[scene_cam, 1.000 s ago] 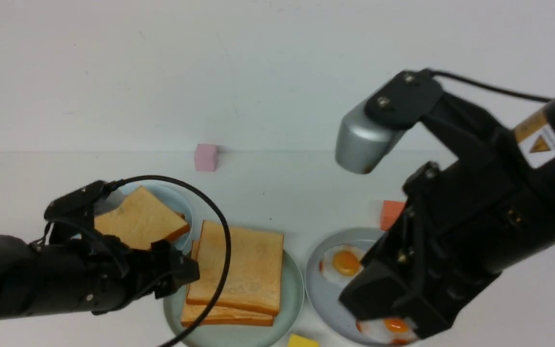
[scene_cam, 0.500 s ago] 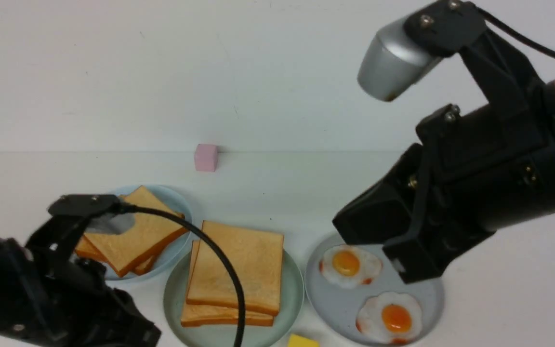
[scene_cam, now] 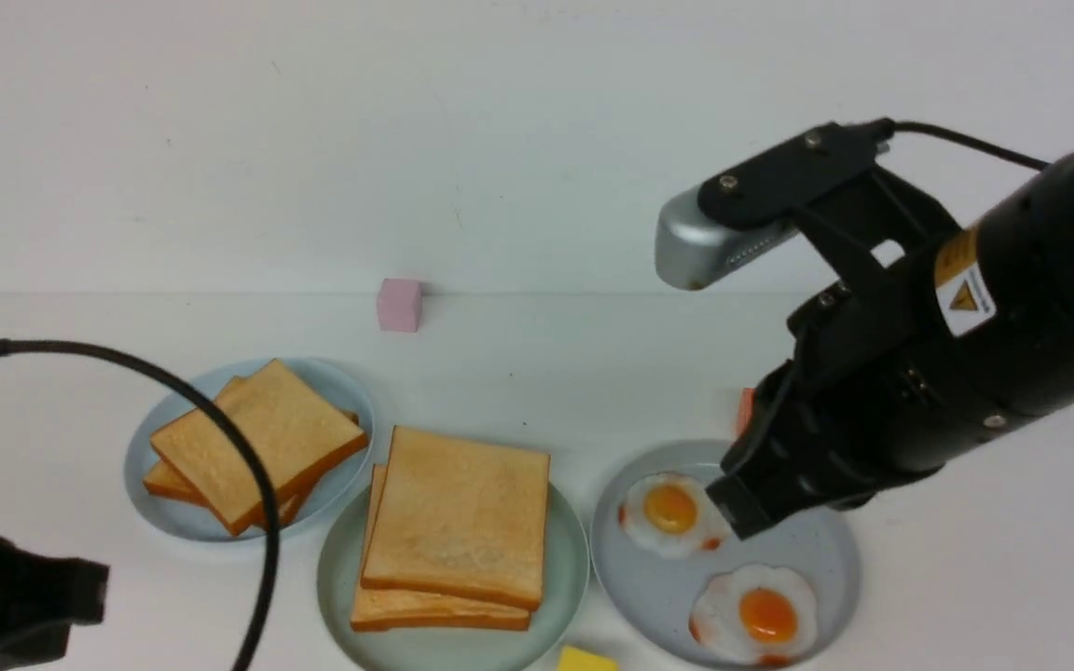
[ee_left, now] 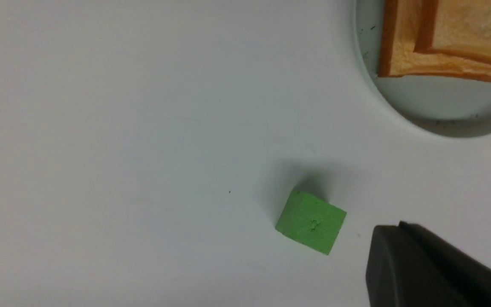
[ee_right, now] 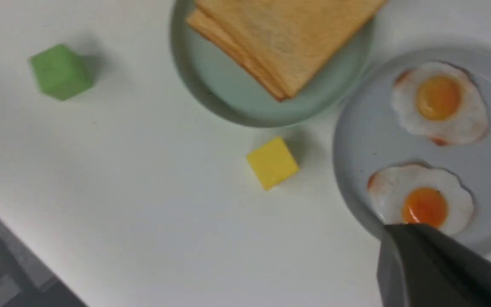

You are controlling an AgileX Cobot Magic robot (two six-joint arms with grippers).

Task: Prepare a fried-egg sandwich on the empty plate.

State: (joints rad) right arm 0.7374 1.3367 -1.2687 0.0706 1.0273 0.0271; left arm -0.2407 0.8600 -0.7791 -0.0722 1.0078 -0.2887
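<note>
Pulled back since a sec ago, my L pincer (scene_cam: 80, 596) sits bottom-left in front view; R pincer (scene_cam: 733, 508), pressed together, hangs over pale blue-grey egg plate (scene_cam: 649, 587). Golden-brown toast sandwich (scene_cam: 453, 513) lies on round mint-green plate (scene_cam: 567, 559). L wrist: jaws together near green cube (ee_left: 311, 221). R wrist: tip by white fried egg (ee_right: 424, 200).
</note>
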